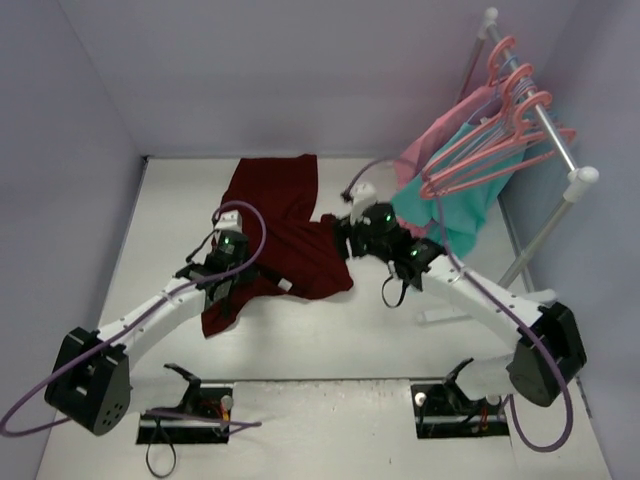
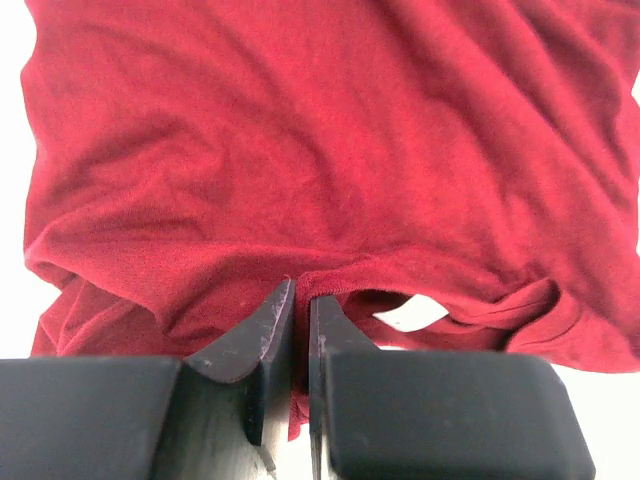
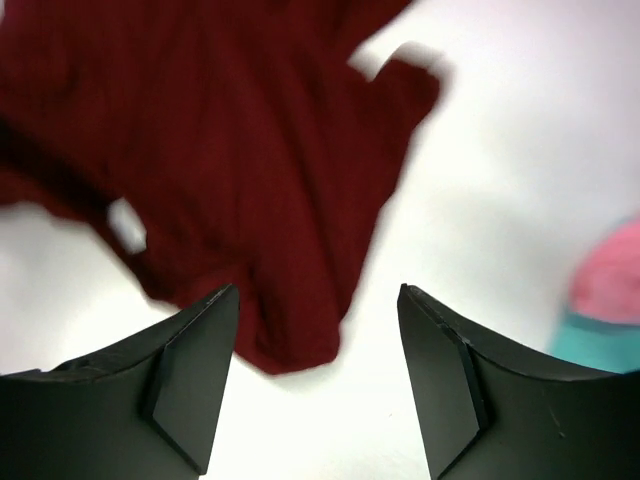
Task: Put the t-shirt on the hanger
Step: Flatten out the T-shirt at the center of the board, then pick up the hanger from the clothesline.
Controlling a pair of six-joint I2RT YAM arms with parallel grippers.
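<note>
The maroon t-shirt [image 1: 285, 215] lies crumpled on the white table, its small white tag [image 2: 410, 313] showing inside the collar. My left gripper [image 1: 250, 268] is shut on the collar edge, with cloth pinched between the jaws [image 2: 300, 292]. My right gripper [image 1: 338, 238] hovers open over the shirt's right edge. In the right wrist view, nothing sits between its fingers [image 3: 318, 292] and a corner of the t-shirt [image 3: 230, 150] lies on the table below. Several salmon-pink hangers [image 1: 490, 140] hang on the rack at the back right, away from both grippers.
A metal rack rod [image 1: 548, 125] on angled legs stands at the right wall. A pink garment [image 1: 432, 150] and a teal garment [image 1: 452, 205] hang from it, close behind my right arm. Walls close in the table on the left, back and right.
</note>
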